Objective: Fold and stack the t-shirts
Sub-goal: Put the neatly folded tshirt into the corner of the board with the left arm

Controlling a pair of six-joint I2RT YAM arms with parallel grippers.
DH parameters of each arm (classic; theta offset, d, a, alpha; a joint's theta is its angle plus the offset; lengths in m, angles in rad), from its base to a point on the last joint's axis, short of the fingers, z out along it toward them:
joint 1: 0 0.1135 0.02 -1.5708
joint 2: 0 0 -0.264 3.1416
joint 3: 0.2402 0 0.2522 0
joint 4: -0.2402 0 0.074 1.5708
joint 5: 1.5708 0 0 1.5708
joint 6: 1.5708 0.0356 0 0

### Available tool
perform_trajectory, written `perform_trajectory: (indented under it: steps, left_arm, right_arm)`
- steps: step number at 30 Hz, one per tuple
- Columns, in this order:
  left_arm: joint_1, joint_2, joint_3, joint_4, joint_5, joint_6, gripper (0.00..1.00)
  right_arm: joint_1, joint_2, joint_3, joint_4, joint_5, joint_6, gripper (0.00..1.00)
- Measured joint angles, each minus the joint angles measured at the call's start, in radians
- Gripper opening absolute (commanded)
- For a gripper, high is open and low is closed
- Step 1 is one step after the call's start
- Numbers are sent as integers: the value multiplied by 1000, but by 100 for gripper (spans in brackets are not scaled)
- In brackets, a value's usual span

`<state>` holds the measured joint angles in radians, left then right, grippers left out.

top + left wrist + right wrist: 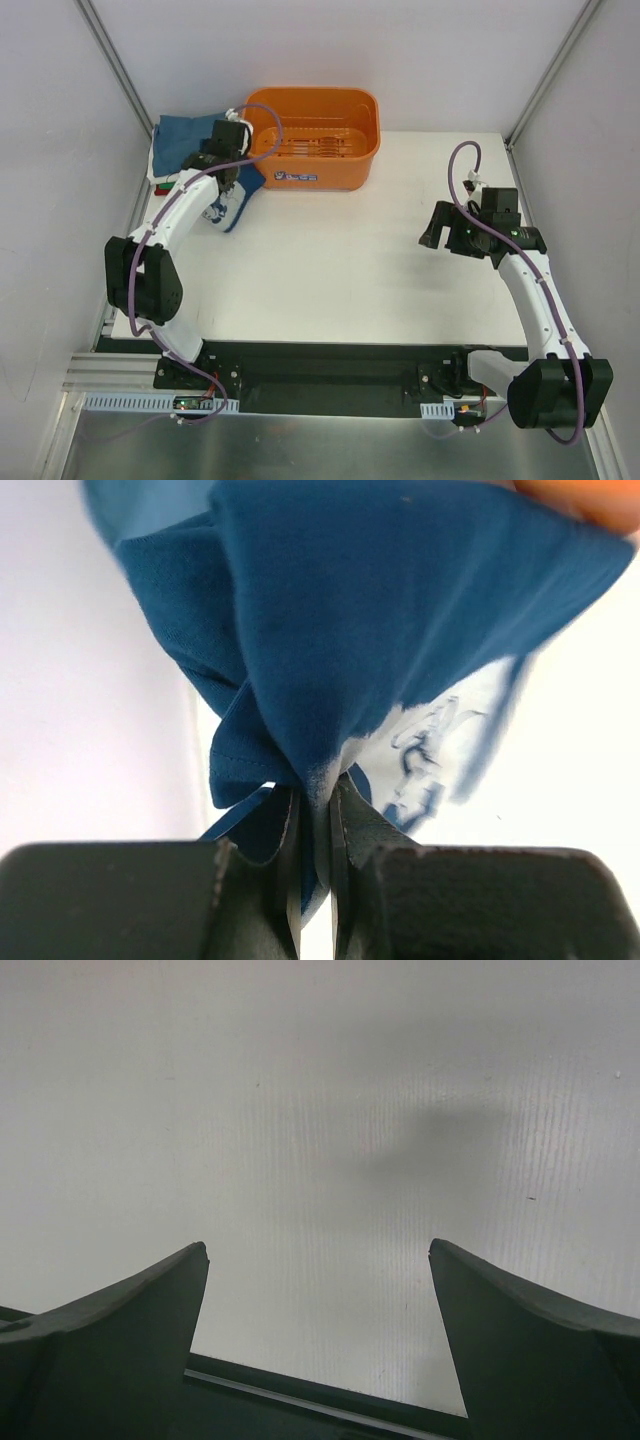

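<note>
1. Fingers point(362, 830) of your left gripper point(315, 792) are pressed together on a bunched fold of the navy t-shirt point(400, 610). The cloth is squeezed thin between the pads and fans out beyond them.
2. Your right gripper point(318, 1252) is spread wide and holds nothing. It hangs over the bare table point(340, 270) on the right side, well apart from any cloth.
3. You have the shirt at the far left of the table, just beside the left end of the orange basket point(320, 140). Its pale printed face shows on the near side of the gripper.
4. More blue cloth lies in the corner behind the arm, and you cannot tell from here whether it belongs to the same shirt. Thin white, green and red edges at the table's left edge look like the folded pile point(157, 178).
5. Expect the shirt to feel light and completely limp. It will drape, trail and twist rather than hold any shape you give it.
6. With a single pinch in the middle, as now, the shirt gathers into a rope. It is not fragile, and knit cloth should sit well between the pads.
7. To spread it flat, you would do better to grip along an edge, at the hem or a shoulder seam, where the doubled cloth gives more bite.
8. Take that edge at two points well apart, using your free right gripper for the second one.
</note>
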<state>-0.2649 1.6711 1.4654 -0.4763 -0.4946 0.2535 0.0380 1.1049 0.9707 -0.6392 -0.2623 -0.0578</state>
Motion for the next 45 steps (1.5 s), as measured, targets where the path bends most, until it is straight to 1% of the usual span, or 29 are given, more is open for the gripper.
perform_trajectory:
  steps: [7, 11, 17, 22, 26, 30, 38, 45]
  left_arm:
    - [36, -4, 151, -7, 44, 111, 0]
    - [46, 18, 286, -31, 64, 140, 0]
    - [80, 144, 575, -91, 107, 141, 0]
    - [113, 262, 739, -141, 152, 113, 0]
    - [143, 339, 803, -184, 209, 78, 0]
    - [174, 401, 867, -211, 236, 42, 0]
    - [274, 479, 945, -218, 331, -103, 0]
    - [366, 601, 1008, -217, 421, -238, 0]
  right_arm:
    - [0, 0, 0, 0, 16, -3, 97]
    - [0, 0, 0, -1, 23, -4, 97]
    - [0, 2, 0, -2, 39, -5, 97]
    - [0, 3, 0, -3, 50, -6, 97]
    - [0, 13, 0, -6, 63, -6, 97]
    - [0, 29, 0, -11, 75, -6, 97]
    - [0, 42, 1, -20, 101, -3, 97]
    - [0, 61, 10, -31, 114, 5, 97]
